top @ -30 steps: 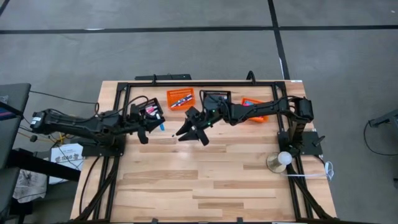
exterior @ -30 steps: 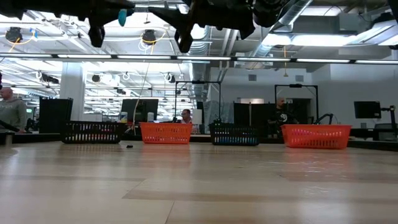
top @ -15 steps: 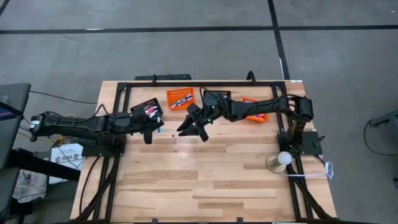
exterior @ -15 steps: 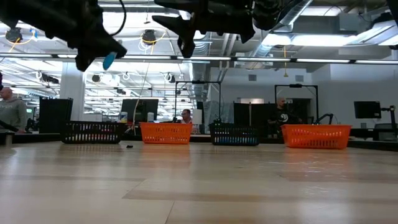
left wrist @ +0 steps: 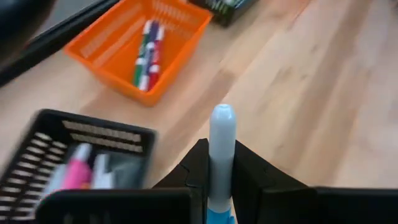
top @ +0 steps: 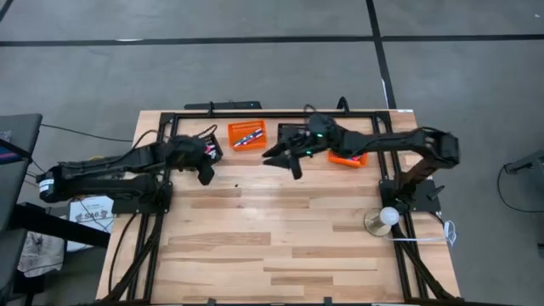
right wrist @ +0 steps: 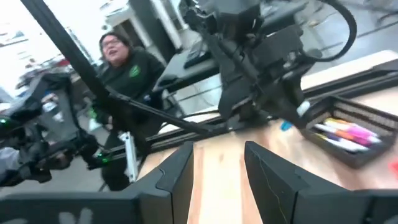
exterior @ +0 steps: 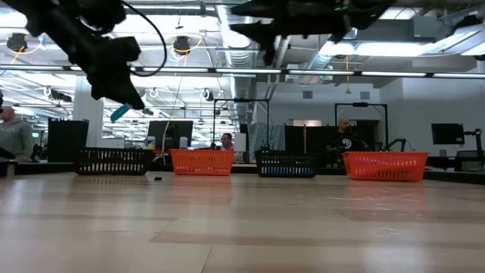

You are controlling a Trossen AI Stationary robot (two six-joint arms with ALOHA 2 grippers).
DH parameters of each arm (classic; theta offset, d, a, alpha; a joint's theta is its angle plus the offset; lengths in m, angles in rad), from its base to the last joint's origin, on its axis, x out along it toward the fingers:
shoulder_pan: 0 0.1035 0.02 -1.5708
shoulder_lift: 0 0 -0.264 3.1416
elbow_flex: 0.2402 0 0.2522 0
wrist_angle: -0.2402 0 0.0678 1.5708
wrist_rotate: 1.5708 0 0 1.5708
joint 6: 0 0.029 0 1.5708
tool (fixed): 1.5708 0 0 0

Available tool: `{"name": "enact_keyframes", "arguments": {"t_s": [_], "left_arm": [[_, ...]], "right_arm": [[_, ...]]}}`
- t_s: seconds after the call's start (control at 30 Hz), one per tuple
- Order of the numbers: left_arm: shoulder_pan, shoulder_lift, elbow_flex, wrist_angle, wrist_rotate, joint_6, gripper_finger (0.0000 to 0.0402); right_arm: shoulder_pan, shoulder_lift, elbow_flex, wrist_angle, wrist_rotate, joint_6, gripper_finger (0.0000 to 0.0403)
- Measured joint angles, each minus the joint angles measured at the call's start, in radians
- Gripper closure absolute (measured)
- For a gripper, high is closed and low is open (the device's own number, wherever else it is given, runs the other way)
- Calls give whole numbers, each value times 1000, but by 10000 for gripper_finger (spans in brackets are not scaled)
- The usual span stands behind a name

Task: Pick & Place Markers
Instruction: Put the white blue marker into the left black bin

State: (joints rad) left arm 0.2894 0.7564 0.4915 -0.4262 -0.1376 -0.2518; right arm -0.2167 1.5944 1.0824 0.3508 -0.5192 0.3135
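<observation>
My left gripper [top: 205,172] is shut on a light blue marker [left wrist: 222,140], which also shows in the low view as a teal marker [exterior: 120,114] slanting down above the table. It hovers beside the far-left black basket [top: 204,150], which holds pink and white markers [left wrist: 81,169]. An orange basket [left wrist: 140,53] next to it holds green and red markers. My right gripper [top: 286,157] is open with nothing between its fingers [right wrist: 180,171]. It stands high in front of the second black basket [top: 297,133]. My left gripper pinches the light blue marker by its barrel [left wrist: 221,177] between the two fingers. The marker lies across the fingertips and its ends stick out on either side. It is lifted clear of the table and slants forward and down.
Four mesh baskets stand in a row along the far edge; the rightmost is orange [top: 347,151]. A small dark bit [top: 235,181] lies on the wood near the left gripper. A white round lamp [top: 383,218] stands at the right. People show in the room beyond.
My left gripper has sunk and swung toward the far-left black basket, tipping nose-down, so the blue marker now slants downward. My right gripper has drawn back toward the far and right edges, staying high.
</observation>
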Motion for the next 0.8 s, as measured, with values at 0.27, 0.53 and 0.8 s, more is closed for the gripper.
{"name": "enact_keyframes", "arguments": {"t_s": [0.27, 0.53, 0.8], "left_arm": [[224, 198, 137, -118, 38, 308, 366], [365, 415, 190, -202, 63, 469, 366], [416, 566, 189, -218, 60, 550, 366]], "right_arm": [[36, -272, -243, 2, 220, -38, 267], [112, -489, -426, 1, 368, -76, 270], [118, -641, -552, 2, 395, -21, 270]]}}
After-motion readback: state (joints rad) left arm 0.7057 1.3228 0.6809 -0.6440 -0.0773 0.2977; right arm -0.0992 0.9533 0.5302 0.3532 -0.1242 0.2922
